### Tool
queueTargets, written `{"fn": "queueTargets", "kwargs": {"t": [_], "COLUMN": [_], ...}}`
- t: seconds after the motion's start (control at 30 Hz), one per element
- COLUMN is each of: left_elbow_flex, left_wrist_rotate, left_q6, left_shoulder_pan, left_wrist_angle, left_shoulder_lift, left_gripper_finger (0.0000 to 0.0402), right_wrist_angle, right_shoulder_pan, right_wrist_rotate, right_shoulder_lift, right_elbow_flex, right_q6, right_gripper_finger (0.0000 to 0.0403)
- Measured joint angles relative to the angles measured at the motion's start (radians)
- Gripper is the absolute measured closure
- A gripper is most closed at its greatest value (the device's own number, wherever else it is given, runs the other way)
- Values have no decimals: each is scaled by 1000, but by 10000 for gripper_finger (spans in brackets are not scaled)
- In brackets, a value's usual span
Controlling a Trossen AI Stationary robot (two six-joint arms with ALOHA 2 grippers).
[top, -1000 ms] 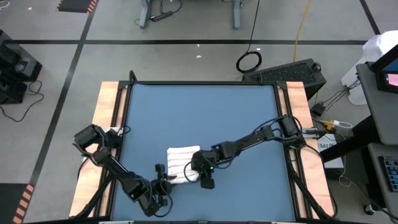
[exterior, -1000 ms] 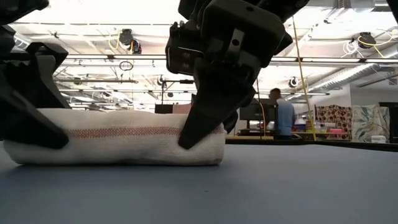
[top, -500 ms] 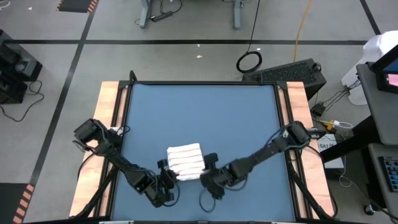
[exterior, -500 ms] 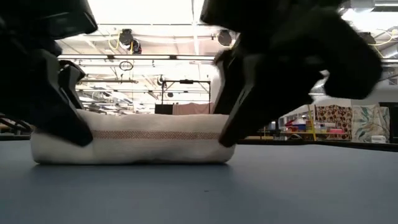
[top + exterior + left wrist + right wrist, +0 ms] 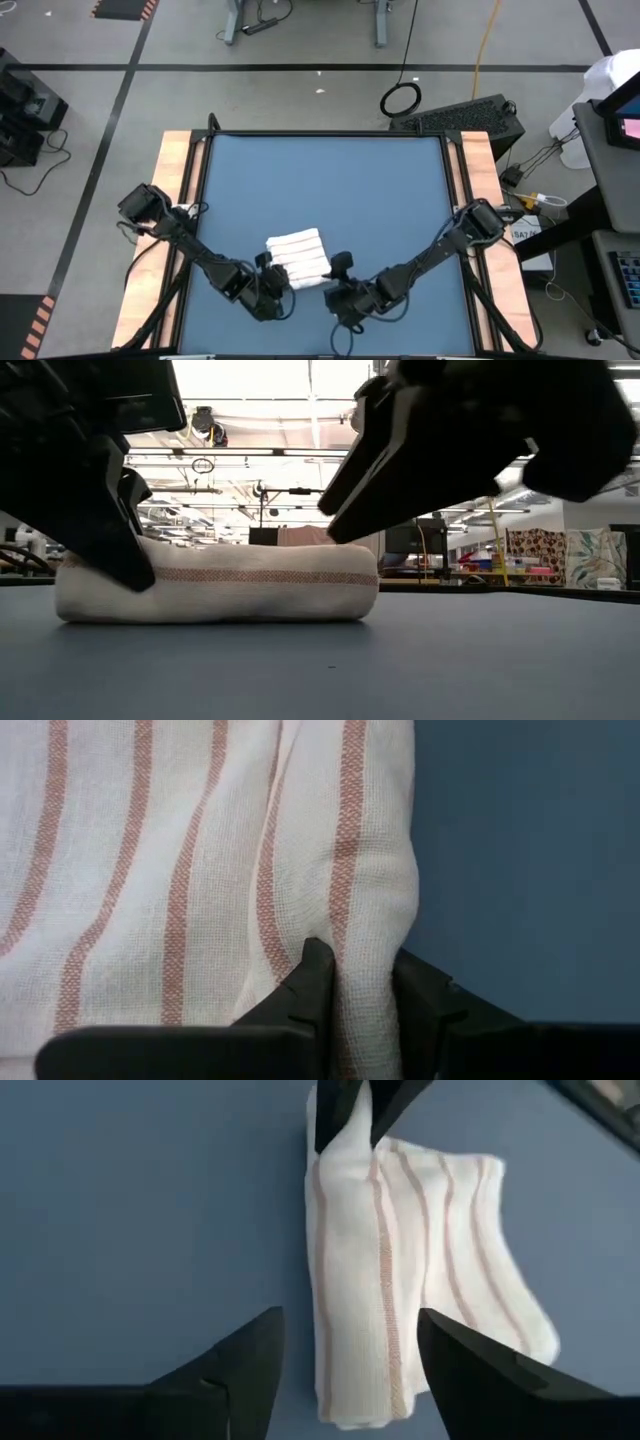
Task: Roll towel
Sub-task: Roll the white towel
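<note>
High view, lower centre: right gripper (image 5: 341, 268) has let go, fingers spread; left gripper (image 5: 268, 268) pinches the rolled towel (image 5: 297, 258).

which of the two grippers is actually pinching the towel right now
The left gripper: its fingers are closed on a fold at the end of the rolled towel. The right gripper stands open, clear of the cloth.

A big open robotics lab or workshop. The blue table (image 5: 320, 200) sits on a grey concrete floor (image 5: 80, 100) marked with dark tape lines, with a coiled cable (image 5: 400, 98) at one o'clock. Past the table hang ceiling trusses (image 5: 250, 455), and workstation monitors (image 5: 430, 540) stand beyond.
</note>
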Motion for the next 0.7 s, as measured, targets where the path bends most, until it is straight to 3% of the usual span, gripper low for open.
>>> {"fn": "queueTargets", "kwargs": {"t": [0.2, 0.47, 0.7], "left_elbow_flex": [0, -1, -3], "left_wrist_rotate": [17, 16, -43], "left_q6": [2, 3, -3], "left_shoulder_pan": [9, 9, 0], "left_wrist_angle": [-5, -6, 1], "left_shoulder_lift": [0, 1, 3], "left_gripper_finger": [332, 330, 281], "right_wrist_angle": [0, 0, -5], "right_shoulder_pan": [-72, -114, -159], "right_wrist_rotate": [-160, -192, -304], "right_shoulder_lift": [39, 59, 64], "right_elbow_flex": [2, 2, 3], "right_q6": [39, 42, 64], "right_gripper_finger": [189, 193, 193]}}
